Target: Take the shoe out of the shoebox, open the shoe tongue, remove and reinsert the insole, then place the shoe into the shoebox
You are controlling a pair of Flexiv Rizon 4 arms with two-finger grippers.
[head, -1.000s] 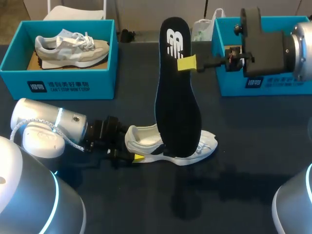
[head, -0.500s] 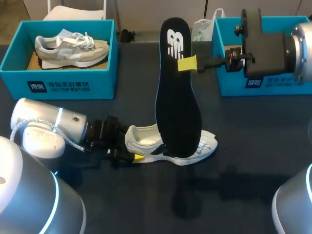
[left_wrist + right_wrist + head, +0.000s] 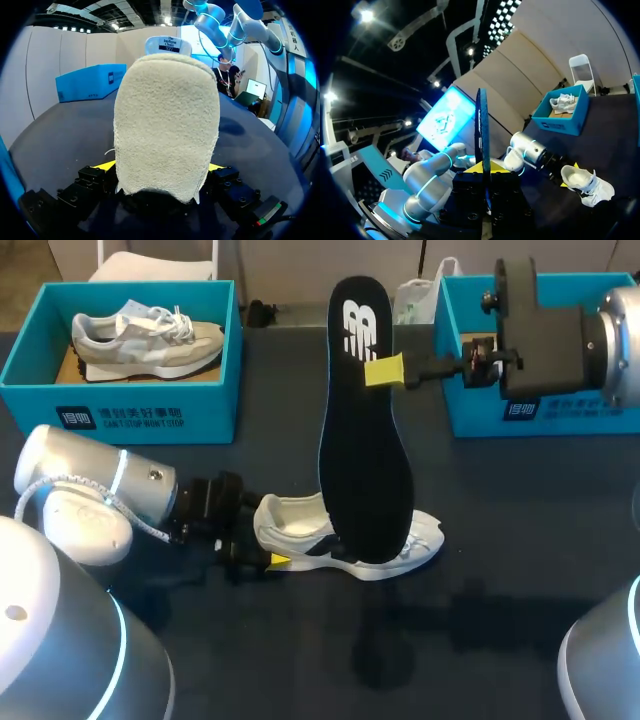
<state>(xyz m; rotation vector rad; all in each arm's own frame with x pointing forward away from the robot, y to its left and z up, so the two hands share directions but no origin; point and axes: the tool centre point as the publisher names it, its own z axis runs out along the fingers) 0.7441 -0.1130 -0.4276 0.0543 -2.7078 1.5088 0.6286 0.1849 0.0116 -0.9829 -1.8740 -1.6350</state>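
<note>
My left arm has drawn back slightly toward its own side, but the shoe [image 3: 420,538] has barely moved. The left gripper [image 3: 272,556] is open around the heel, with a yellow tip on either side in the wrist view. The right gripper [image 3: 382,370] has not moved. It pinches the black insole [image 3: 365,460] near its heel end, and I cannot tell whether the forefoot end touches the shoe. I read this as lining the shoe up for reinsertion, with removal already done. The left box [image 3: 120,415] holds a grey-beige sneaker [image 3: 150,338]. My right arm hides most of the inside of the right box [image 3: 470,415].
</note>
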